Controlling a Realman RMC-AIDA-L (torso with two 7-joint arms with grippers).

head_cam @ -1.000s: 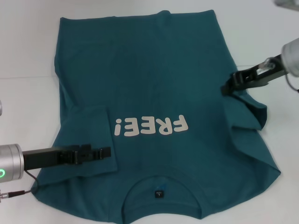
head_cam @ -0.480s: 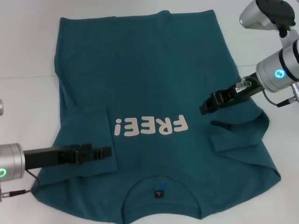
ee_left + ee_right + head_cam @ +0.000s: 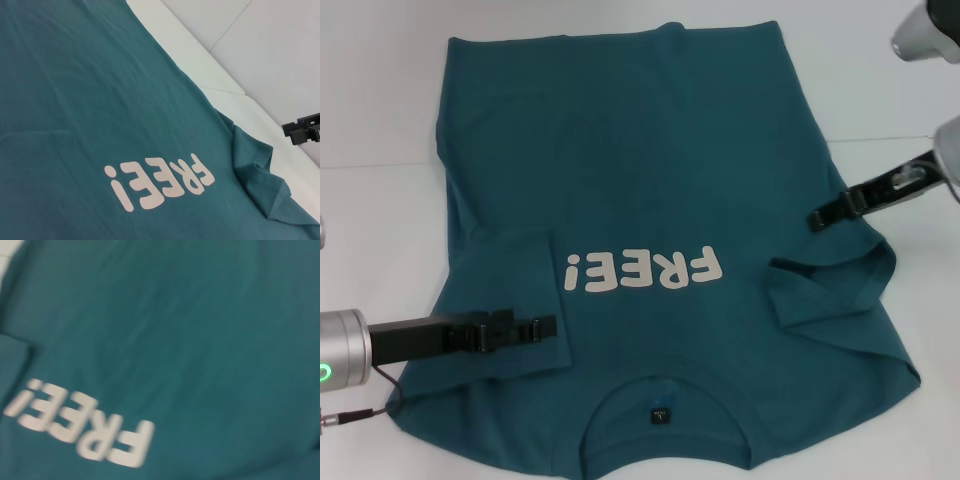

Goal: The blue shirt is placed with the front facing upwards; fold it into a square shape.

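With both sleeves folded inward, blue shirt (image 3: 650, 190) lies face-up, possibly released.

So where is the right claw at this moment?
In the head view the right claw hangs at the blue shirt's right edge, just above the folded-in right sleeve, apart from the FREE! lettering.

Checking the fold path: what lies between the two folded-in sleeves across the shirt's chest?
In the head view, only the white FREE! lettering on the blue shirt lies between the left sleeve and the right sleeve.
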